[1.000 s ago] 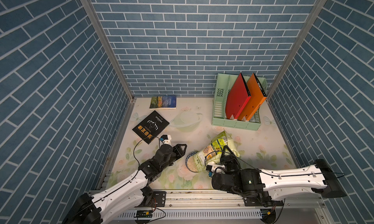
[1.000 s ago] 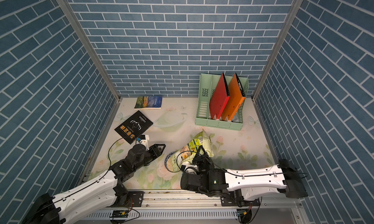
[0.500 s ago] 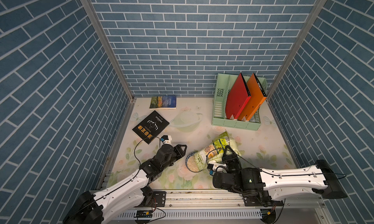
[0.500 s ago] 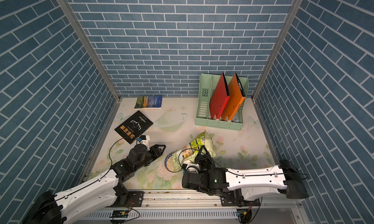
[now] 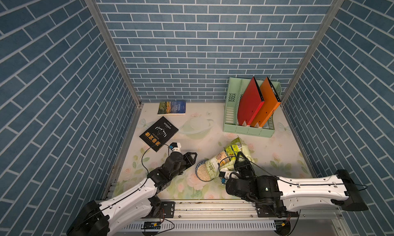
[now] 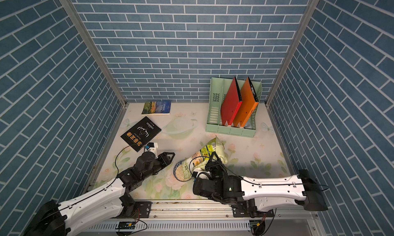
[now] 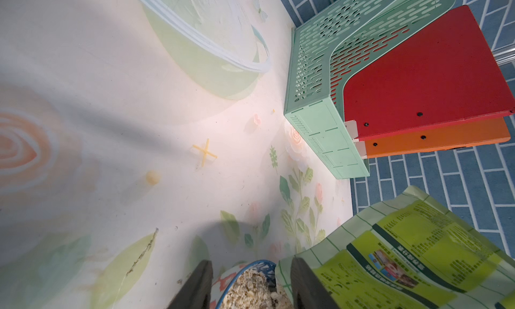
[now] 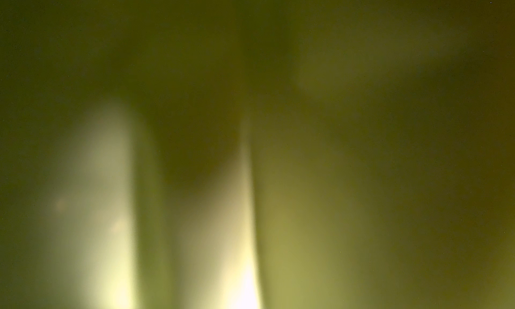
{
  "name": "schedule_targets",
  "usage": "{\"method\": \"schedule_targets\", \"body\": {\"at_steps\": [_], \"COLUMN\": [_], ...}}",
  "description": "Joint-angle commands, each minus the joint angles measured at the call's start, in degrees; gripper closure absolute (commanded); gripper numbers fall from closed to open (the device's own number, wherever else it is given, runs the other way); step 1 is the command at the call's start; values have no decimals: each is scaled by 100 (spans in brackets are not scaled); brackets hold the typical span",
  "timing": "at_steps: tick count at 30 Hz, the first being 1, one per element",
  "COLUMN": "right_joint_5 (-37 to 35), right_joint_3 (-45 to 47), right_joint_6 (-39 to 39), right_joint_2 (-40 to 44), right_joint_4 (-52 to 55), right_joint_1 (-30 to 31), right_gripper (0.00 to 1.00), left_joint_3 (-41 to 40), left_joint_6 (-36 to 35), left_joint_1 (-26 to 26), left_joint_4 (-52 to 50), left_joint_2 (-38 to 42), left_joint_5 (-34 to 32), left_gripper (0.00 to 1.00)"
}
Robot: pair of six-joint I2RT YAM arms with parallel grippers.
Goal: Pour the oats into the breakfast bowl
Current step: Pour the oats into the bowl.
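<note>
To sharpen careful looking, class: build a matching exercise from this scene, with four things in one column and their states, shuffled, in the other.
Things:
1 pouch
2 bowl
3 black book
4 red folder

States:
A standing in the green rack
B tilted over sideways
C holding oats
D lying flat

Pairs: 1-B; 2-C; 3-D; 4-A

Green oat pouch (image 5: 232, 154) is seen tilted, mouth lowered over a small blue-patterned bowl (image 5: 196, 167) partly filled with pale oats (image 5: 202, 174).
</note>
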State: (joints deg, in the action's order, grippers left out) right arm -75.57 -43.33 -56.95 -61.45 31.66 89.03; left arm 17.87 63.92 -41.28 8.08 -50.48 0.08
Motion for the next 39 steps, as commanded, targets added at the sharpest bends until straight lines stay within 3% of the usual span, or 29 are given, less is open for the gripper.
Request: {"method": "schedule_targets", "body": {"at_steps": [1,16,18,21,29,39], "right_joint_5": [-456,-336,-302,-207,-143,-221], "right_joint_3": [121,140,286,112,357,474], "right_joint_6": [-474,-1302,-1147,-1142,-1080,-338], "right_joint_2": [165,410,295,399,514,748], "right_joint_4": [-530,-1480,-1065,-1567,-1600,-1329], "right_joint_1": [-42,-138,-154,-154,-187,-196], "right_gripper": [100,100,100,100,100,100], "left_joint_3": [52,129,144,180,208,281], "left_joint_6": [9,3,-8,-11,-16,-23], "left_joint_1": [-30,-30,-30,-30,-30,-30], "left_joint_4": [70,28,48,4,16,-5], "left_joint_2": [12,-27,-37,-79,-138,-168], "left_joint_5": [-37,-60,-54,-52,-72,-52], "left_gripper": [49,49,49,49,49,51]}}
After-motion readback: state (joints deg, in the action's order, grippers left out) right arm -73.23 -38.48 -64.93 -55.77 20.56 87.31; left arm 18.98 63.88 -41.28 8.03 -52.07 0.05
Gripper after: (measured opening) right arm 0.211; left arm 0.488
